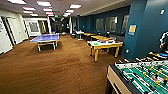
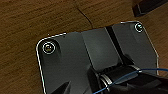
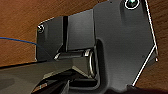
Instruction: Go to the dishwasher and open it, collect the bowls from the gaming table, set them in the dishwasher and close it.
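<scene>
A: Where are the bowls right now?

B: You'll find them on the gaming table (image 1: 105,45), the yellow-framed, white-topped surface at centre right of the head frame. A green speck (image 1: 95,43) near its left end looks like one bowl; the other small coloured things beside it are too blurred for you to sort.

A: How will they handle?

B: Judging by the look, you're dealing with light, stiff plastic that may slide on that smooth top. Take each by the rim, one wall between the fingers.

A: What can't I see?

B: The dishwasher isn't anywhere you can pick out. The foosball table (image 1: 140,75) is cut off at lower right, and a person (image 1: 164,41) is clipped by the right edge. Each end effector's state you cannot tell: both wrist frames give you dark plate over wood floor (image 2: 30,20).
</scene>
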